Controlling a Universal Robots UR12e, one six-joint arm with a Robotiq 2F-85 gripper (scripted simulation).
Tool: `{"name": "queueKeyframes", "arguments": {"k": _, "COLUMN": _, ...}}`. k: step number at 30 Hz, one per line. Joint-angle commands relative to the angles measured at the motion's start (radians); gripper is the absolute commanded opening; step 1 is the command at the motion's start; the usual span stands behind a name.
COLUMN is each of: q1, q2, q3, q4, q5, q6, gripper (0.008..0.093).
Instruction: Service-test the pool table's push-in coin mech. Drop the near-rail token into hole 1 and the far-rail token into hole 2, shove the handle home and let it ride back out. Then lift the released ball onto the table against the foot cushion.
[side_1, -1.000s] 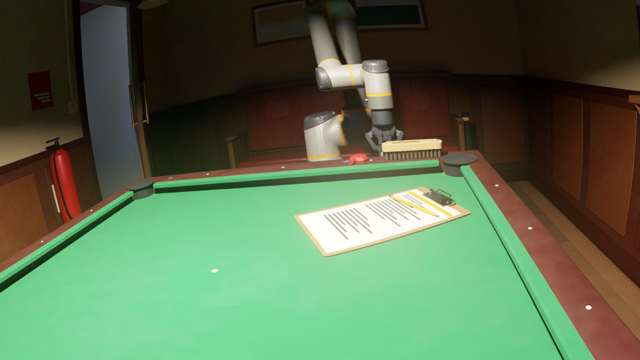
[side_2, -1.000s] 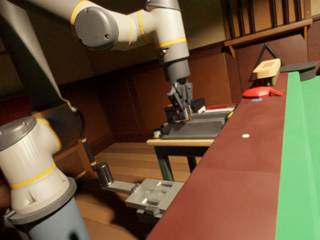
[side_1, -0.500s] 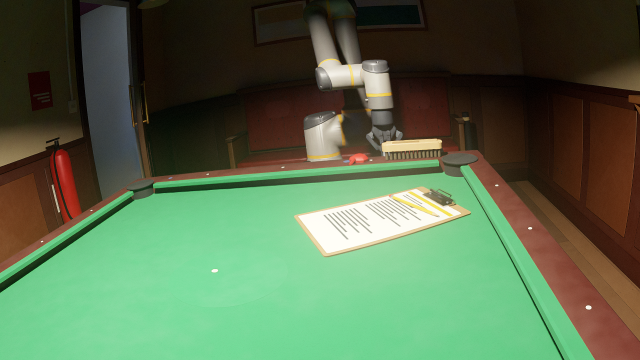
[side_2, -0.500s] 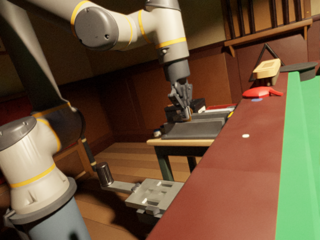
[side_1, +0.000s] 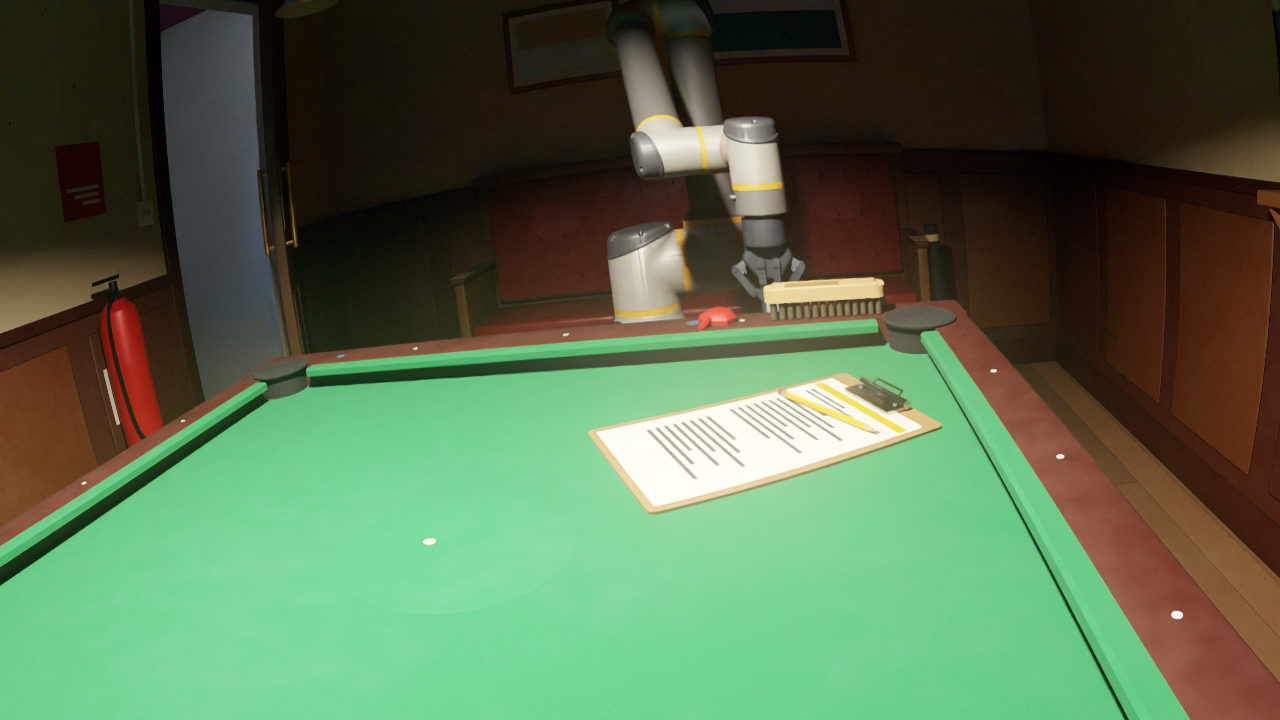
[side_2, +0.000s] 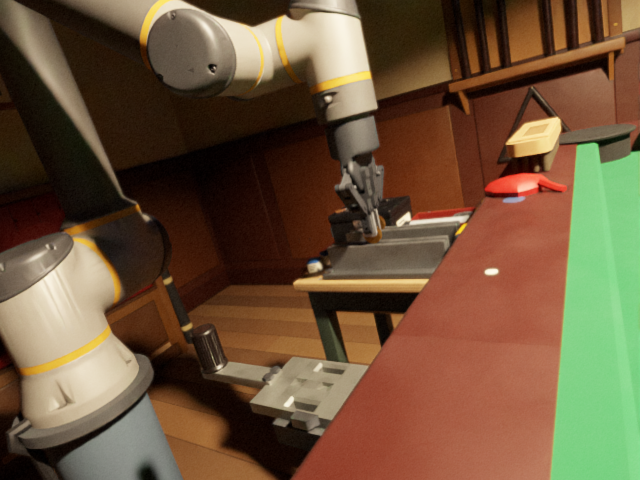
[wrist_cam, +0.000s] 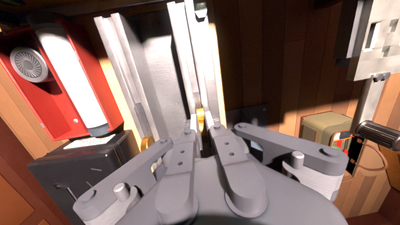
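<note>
A gold token (wrist_cam: 200, 121) stands on edge in a slot of the grey rail rack (side_2: 387, 250) on the small side table beside the pool table. A second gold token (wrist_cam: 146, 143) sits at the end of the other rail, next to a black box (wrist_cam: 81, 156). The coin mech (side_2: 305, 387) juts from the table's side lower down, with its handle (side_2: 209, 354) out and its slots showing. My gripper (wrist_cam: 200, 120) (side_2: 373, 227) reaches down onto the rack and is closed on the first token.
The pool table (side_1: 537, 537) carries a clipboard (side_1: 761, 434) with a pencil on the cloth, and a brush (side_1: 823, 297) and red chalk holder (side_1: 716, 317) on the rail. A red tray with a white roll (wrist_cam: 64, 75) lies beside the rack.
</note>
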Motion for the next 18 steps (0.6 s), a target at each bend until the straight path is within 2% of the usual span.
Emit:
{"name": "queueKeyframes", "arguments": {"k": 1, "q1": 0.0, "q2": -0.003, "q3": -0.003, "q4": 0.004, "q5": -0.002, "q6": 0.0, "gripper": 0.008}}
{"name": "queueKeyframes", "arguments": {"k": 18, "q1": 0.0, "q2": -0.069, "q3": -0.065, "q4": 0.131, "q5": -0.001, "q6": 0.0, "gripper": 0.008}}
